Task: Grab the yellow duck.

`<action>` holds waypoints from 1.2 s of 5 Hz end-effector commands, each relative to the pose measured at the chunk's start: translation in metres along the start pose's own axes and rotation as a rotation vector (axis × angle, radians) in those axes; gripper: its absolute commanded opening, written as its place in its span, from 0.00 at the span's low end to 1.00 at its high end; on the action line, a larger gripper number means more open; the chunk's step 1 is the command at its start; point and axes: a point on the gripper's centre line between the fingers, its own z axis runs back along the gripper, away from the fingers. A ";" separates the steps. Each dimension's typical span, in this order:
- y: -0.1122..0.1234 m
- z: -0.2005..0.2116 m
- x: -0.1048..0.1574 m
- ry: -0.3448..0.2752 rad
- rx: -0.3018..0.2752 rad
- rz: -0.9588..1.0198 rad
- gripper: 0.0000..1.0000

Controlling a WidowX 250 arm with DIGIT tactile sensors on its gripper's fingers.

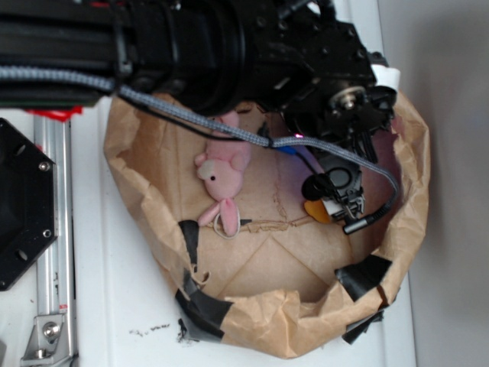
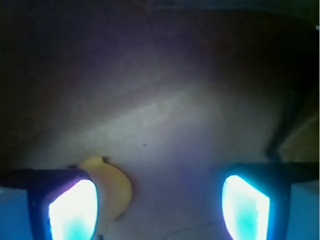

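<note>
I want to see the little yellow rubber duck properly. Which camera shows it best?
The wrist view, though only partly: the small yellow rubber duck shows as a rounded yellow shape, close up, beside one fingertip of the open gripper. In the exterior view just an orange-yellow sliver of the duck peeks out beneath the black gripper inside the brown paper bag.

Yellow duck [image 1: 315,211] mostly hidden under gripper [image 1: 341,200]; only an orange-yellow sliver shows. Wrist view: duck [image 2: 111,187] blurred, partly behind the left finger [image 2: 70,210]. Fingertips cut off by bottom edge.
</note>
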 end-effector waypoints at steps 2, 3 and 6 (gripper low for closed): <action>-0.050 -0.016 -0.032 0.080 -0.053 -0.190 1.00; -0.061 -0.019 -0.043 0.087 -0.048 -0.226 1.00; -0.062 -0.020 -0.034 0.060 -0.044 -0.245 1.00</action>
